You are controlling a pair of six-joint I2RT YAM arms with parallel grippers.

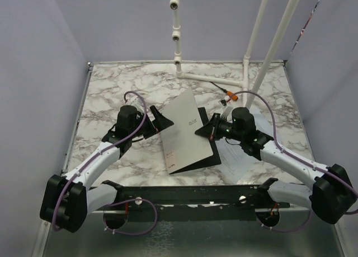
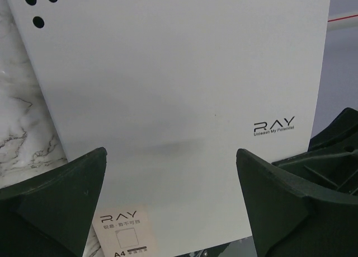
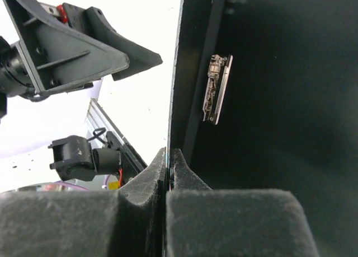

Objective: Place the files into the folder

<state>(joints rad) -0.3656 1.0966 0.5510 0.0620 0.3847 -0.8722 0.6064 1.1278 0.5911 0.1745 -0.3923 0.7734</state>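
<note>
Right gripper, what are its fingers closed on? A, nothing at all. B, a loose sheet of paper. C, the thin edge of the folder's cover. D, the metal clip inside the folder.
C: in the right wrist view the right gripper is pinched shut on the thin edge of the folder cover, and the metal clip sits apart from it on the black inside.

Soft, even overhead light; right wrist view blows out white beside the black folder [image 3: 268, 156].
</note>
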